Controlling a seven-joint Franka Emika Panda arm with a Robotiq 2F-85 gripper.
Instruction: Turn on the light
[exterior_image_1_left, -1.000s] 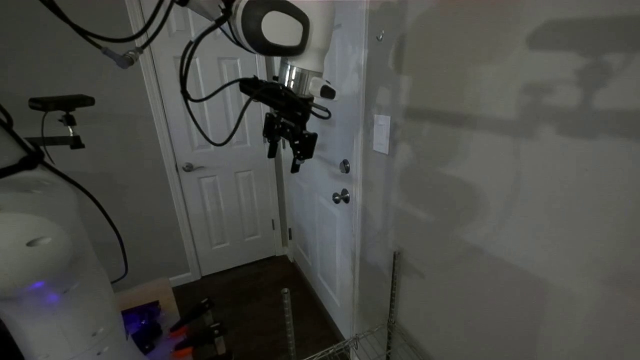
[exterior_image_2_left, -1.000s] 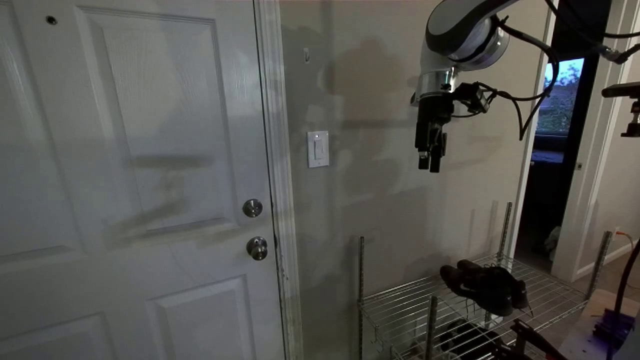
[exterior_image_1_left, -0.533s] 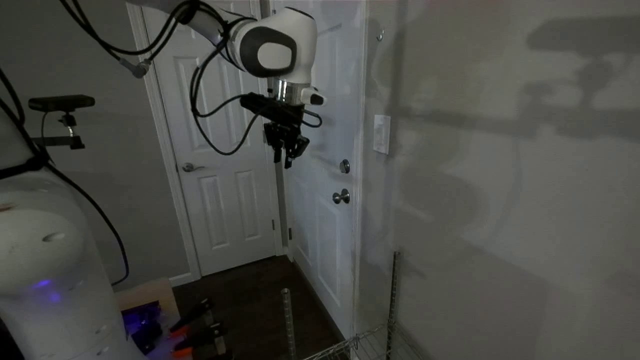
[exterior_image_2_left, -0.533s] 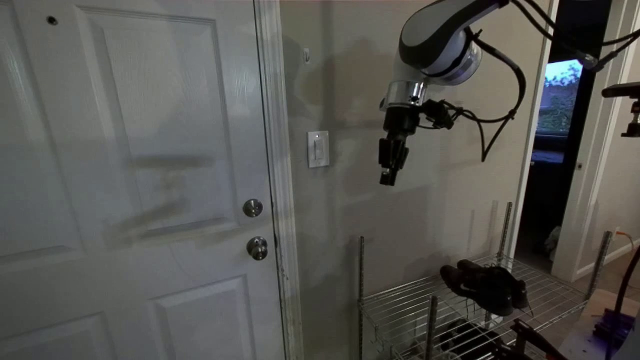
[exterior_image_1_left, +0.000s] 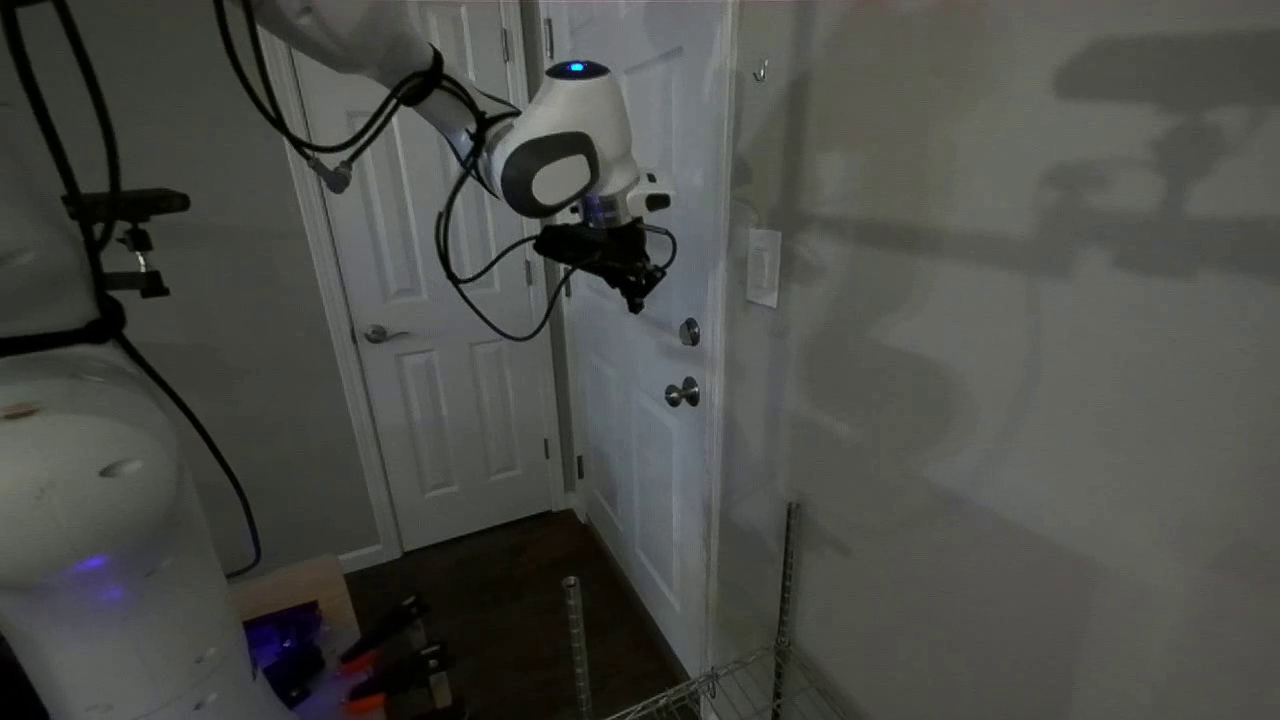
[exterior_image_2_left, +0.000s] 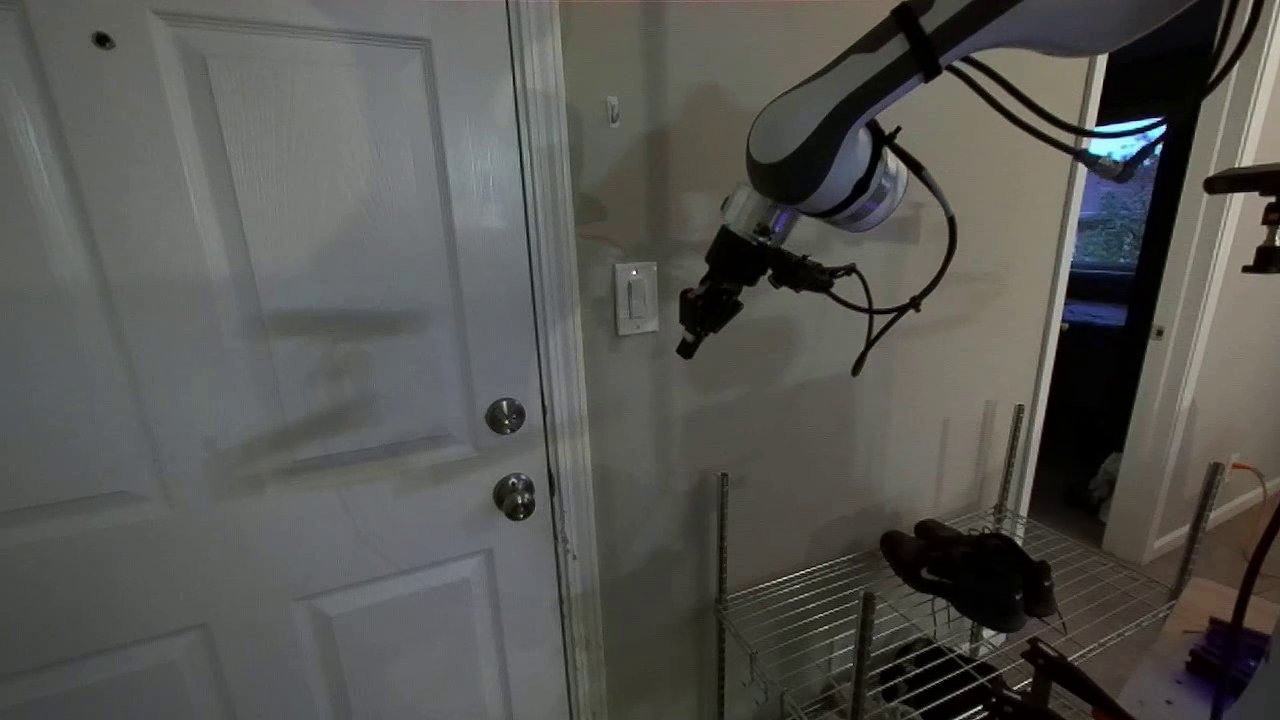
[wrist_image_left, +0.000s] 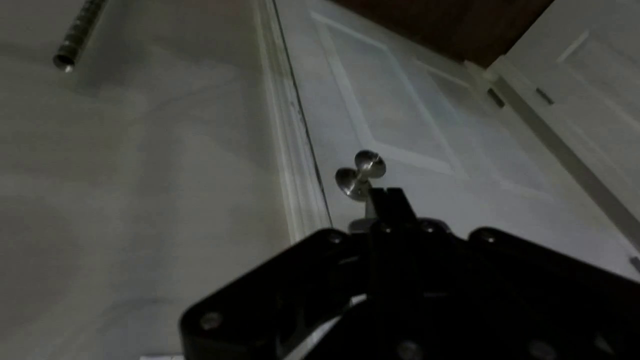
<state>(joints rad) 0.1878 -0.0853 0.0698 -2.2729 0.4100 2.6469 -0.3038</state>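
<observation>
The light itself is out of view; its switch is a pale upright wall plate (exterior_image_1_left: 763, 268) beside the door frame, also seen as a white switch plate (exterior_image_2_left: 636, 299) with a narrow rocker. My gripper (exterior_image_2_left: 687, 350) hangs tilted, its tip pointing down toward the door side. In that exterior view the tip appears right of the plate and slightly lower, with a visible gap. Elsewhere the gripper (exterior_image_1_left: 636, 306) appears left of the plate, in front of the door. The wrist view shows the gripper (wrist_image_left: 386, 190) with both fingers together and nothing between them. A pale edge at its bottom is too cropped to identify.
The white door (exterior_image_2_left: 330, 250) carries a round metal knob (exterior_image_2_left: 514, 497) with a deadbolt (exterior_image_2_left: 505, 416) above. A small hook (exterior_image_2_left: 613, 110) is fixed over the switch. Below the arm stands a wire rack (exterior_image_2_left: 722, 560) with dark shoes (exterior_image_2_left: 970, 575). A metal post (wrist_image_left: 77, 40) shows in the wrist view.
The gripper has gone from open to shut. The arm has come lower and nearer the switch plate, and the gripper has tilted from pointing straight down to slanting.
</observation>
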